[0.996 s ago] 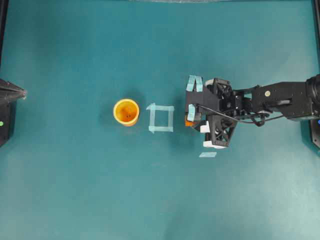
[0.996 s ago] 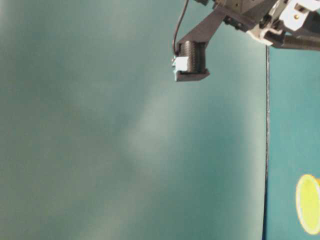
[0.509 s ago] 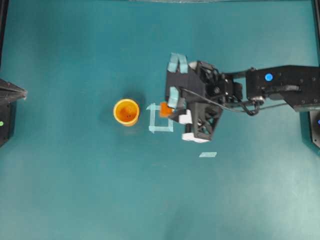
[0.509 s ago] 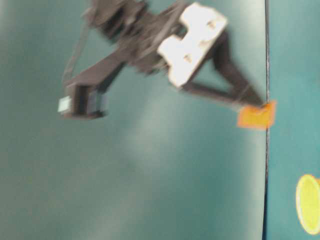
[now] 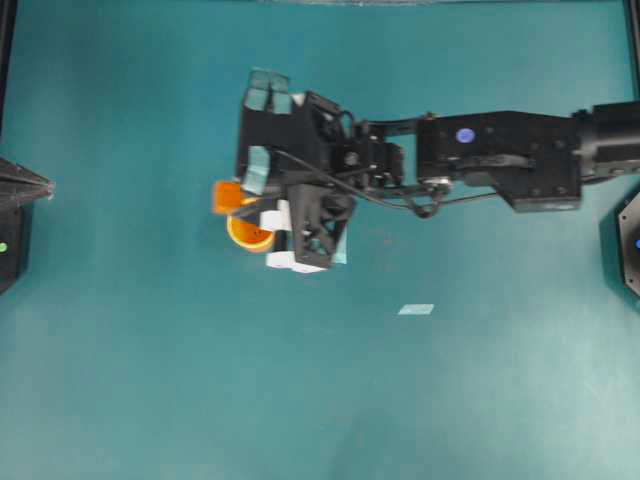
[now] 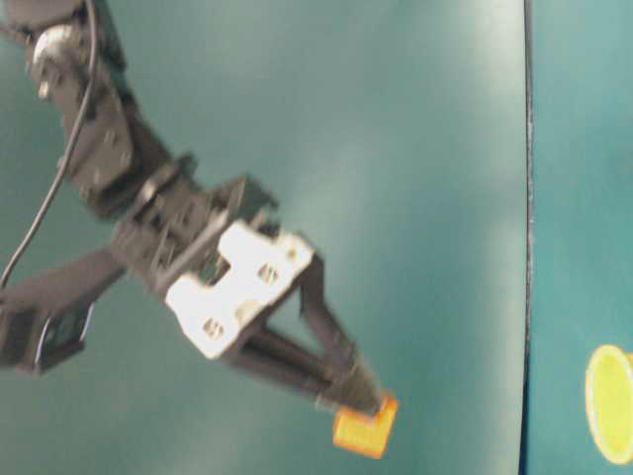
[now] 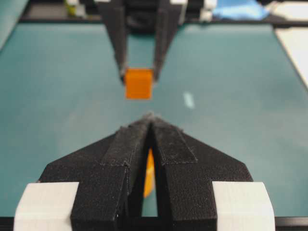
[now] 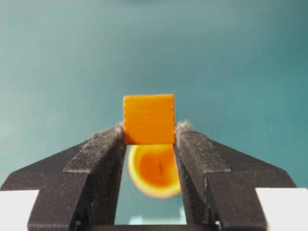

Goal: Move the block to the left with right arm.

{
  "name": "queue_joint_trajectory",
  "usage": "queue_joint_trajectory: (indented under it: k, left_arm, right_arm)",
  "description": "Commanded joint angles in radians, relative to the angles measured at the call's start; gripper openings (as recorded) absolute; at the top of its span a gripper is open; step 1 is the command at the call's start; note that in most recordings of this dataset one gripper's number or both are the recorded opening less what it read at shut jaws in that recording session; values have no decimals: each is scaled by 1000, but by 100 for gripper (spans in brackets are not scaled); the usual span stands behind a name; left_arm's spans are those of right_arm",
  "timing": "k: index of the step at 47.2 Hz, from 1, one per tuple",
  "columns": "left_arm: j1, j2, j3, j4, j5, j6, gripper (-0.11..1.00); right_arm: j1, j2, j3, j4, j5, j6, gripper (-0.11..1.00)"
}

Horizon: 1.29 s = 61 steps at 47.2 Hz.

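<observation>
Orange block [image 8: 148,119] clamped between the two fingertips of the right hand [image 8: 149,139], lifted clear of the teal counter [image 5: 150,380]. In the overhead view the block [image 5: 226,196] sits at the left end of the right arm [image 5: 490,160], just beyond the orange-yellow cup [image 5: 247,235], whose right part is hidden under the hand [image 5: 245,195]. The right wrist view looks down past the block onto the cup [image 8: 155,171] below it. The table-level view shows the block [image 6: 365,431] at the tip of the hand [image 6: 358,401], well apart from the counter surface.

Change over the last second: the block was low beside the taped square, then over that square half a second ago; the arm has since swept further left and risen, carrying the block past the square, which now lies under the hand. A loose strip of pale tape [image 5: 415,309] lies to the right, where the grasp began.

Left hand [image 7: 150,130]: fingers together, holding nothing, parked at the left edge of the counter and facing the block [image 7: 138,83].

Judgement: the leftward transfer is still under way; what follows it is lowering and release. Since the block hangs at or near the cup rim, the set-down point needs care to keep it off the cup.
</observation>
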Motion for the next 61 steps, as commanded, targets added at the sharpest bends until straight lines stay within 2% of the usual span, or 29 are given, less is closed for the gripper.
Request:
queue_joint_trajectory:
  k: [1, 10, 19, 49, 61]
  left_arm:
    - [-2, 8, -11, 3, -5, 0, 0]
    - [-2, 8, -11, 3, -3, 0, 0]
    - [-2, 8, -11, 3, -3, 0, 0]
    - [-2, 5, -12, 3, -3, 3, 0]
    - [-2, -15, -23, 3, 95, 12, 0]
  right_arm:
    - [-5, 15, -86, -14, -11, 0, 39]
    - [-5, 101, -189, -17, -12, 0, 39]
    - [-6, 173, -236, -17, -18, 5, 39]
    - [-6, 262, -265, -15, -193, 6, 39]
    - [-11, 295, -299, -15, -196, 6, 39]
